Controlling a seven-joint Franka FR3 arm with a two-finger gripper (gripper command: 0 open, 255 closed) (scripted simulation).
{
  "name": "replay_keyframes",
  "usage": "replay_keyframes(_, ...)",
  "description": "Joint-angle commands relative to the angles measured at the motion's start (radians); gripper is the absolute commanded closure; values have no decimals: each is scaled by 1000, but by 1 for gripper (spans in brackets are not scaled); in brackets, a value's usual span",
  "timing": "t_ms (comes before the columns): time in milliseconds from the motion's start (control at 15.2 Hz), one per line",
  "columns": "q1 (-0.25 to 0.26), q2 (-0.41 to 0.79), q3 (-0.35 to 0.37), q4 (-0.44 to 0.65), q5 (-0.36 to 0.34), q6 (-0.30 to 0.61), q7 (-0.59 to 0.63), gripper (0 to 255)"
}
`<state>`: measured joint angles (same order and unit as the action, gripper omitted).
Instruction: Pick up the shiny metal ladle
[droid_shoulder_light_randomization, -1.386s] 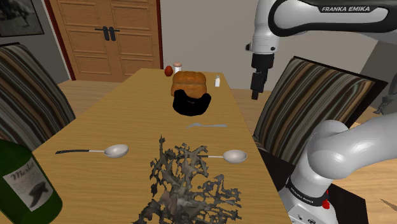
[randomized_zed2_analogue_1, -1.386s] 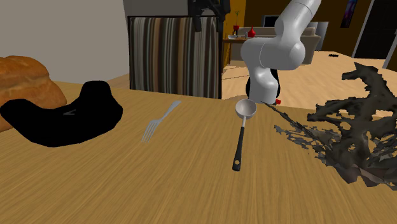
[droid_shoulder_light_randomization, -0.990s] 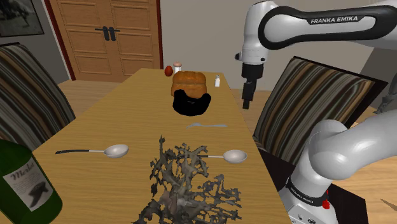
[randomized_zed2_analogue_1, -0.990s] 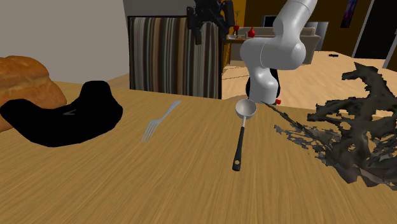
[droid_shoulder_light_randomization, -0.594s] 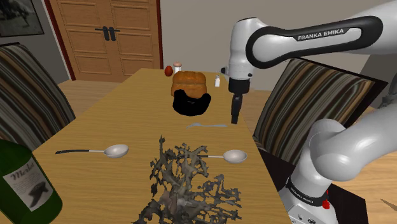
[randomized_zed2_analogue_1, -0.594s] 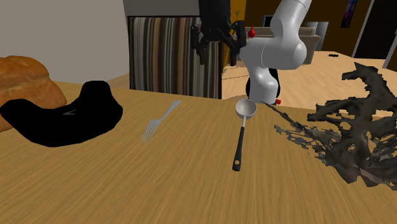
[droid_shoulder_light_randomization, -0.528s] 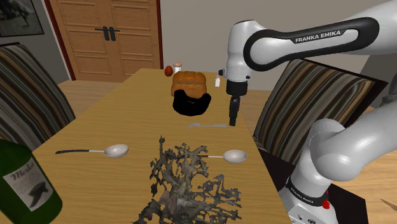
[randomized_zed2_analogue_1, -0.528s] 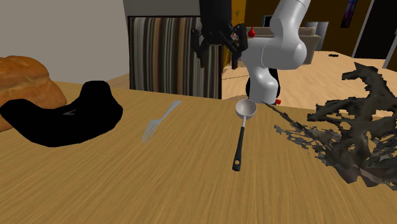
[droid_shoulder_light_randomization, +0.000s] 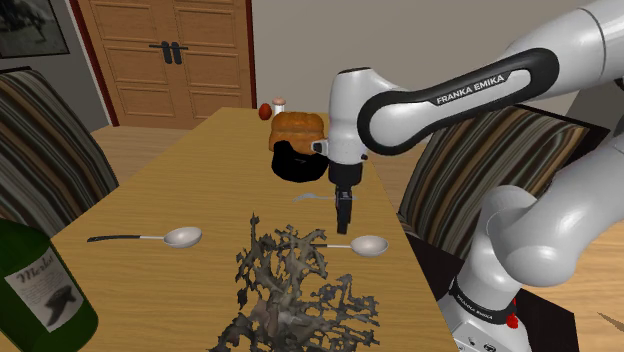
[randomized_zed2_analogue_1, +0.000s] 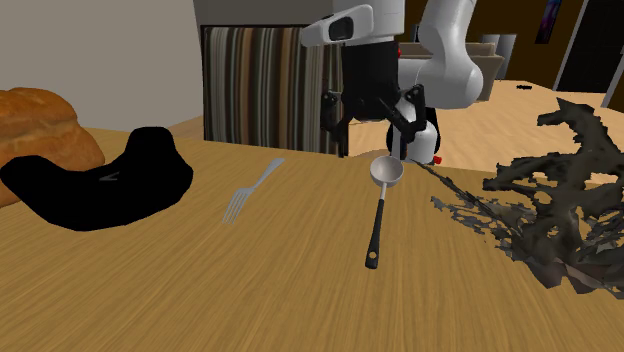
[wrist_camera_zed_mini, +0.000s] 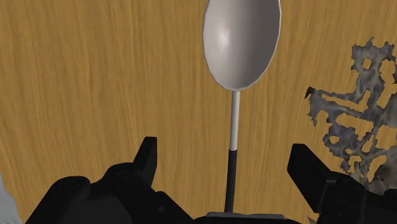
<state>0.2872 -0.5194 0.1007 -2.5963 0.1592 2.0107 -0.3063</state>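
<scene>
The ladle lies on the wooden table near the edge at the shoulder view's right. It has a pale metal bowl and a thin stem that turns into a black handle. My gripper hangs above it, pointing down, open and holding nothing. In the second exterior view the gripper stands just over the bowl end, its fingers spread wide. In the wrist view the ladle's bowl is ahead of the gripper, and the handle runs back between the fingers, untouched.
A dark branchy sculpture lies right beside the ladle. A fork, a black lump and a bread loaf lie farther along. A second ladle and a green bottle sit toward the shoulder view's left. Striped chairs flank the table.
The arm has swung from above the striped chair in over the table and come down. The gripper now hangs low over the ladle. Nothing on the table moved.
</scene>
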Motion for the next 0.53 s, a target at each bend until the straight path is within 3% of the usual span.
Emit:
replay_keyframes(0,33,44,23,-12,24,64,-17,0)
replay_keyframes(462,45,106,35,-61,39,176,-32,0)
